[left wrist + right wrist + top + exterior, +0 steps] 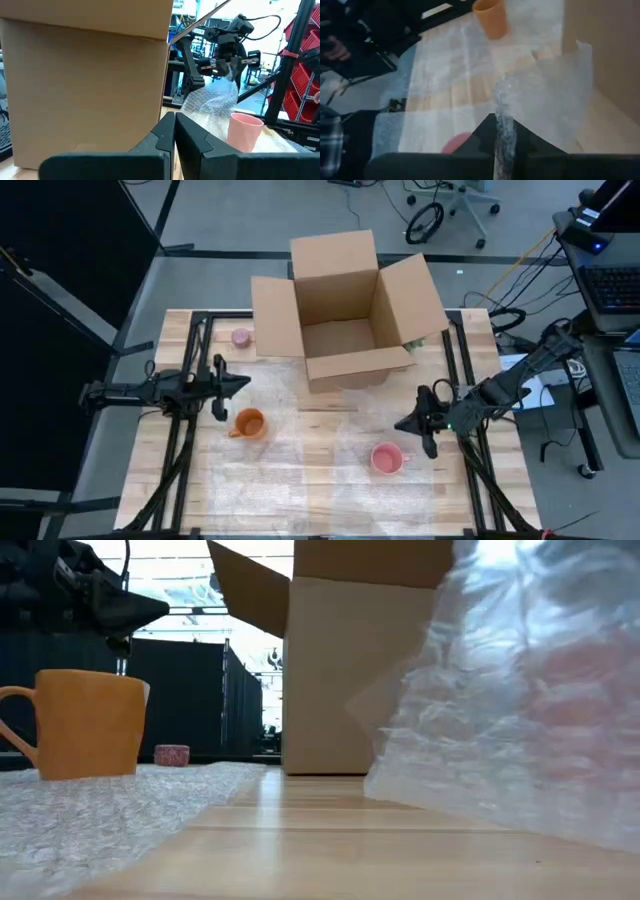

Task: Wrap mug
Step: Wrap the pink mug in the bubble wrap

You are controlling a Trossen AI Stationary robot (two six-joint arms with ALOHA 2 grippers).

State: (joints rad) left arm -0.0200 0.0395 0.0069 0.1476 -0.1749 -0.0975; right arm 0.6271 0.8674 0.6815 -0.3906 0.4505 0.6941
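Observation:
Two sheets of bubble wrap (300,470) lie on the near half of the table. On them stand an orange mug (248,423), upright at the left, and a pink mug (387,458) at the right. My right gripper (412,423) hangs just beyond the pink mug, shut on a raised part of the wrap (520,690). My left gripper (235,385) is shut with nothing in it, just beyond the orange mug and above the table. My right gripper pinches the bubble wrap between its two fingers at a gathered edge (501,131). How many layers it holds I cannot tell. That part is lifted off the table and hangs in a crumpled drape (212,100) beside the pink mug (245,131). The remaining wrap lies flat.
An open cardboard box (345,310) stands at the table's far middle, flaps up. A small pink object (241,337) lies left of it. Black frame rails (190,370) run along both sides of the table. Bare wood (400,850) shows near the low camera.

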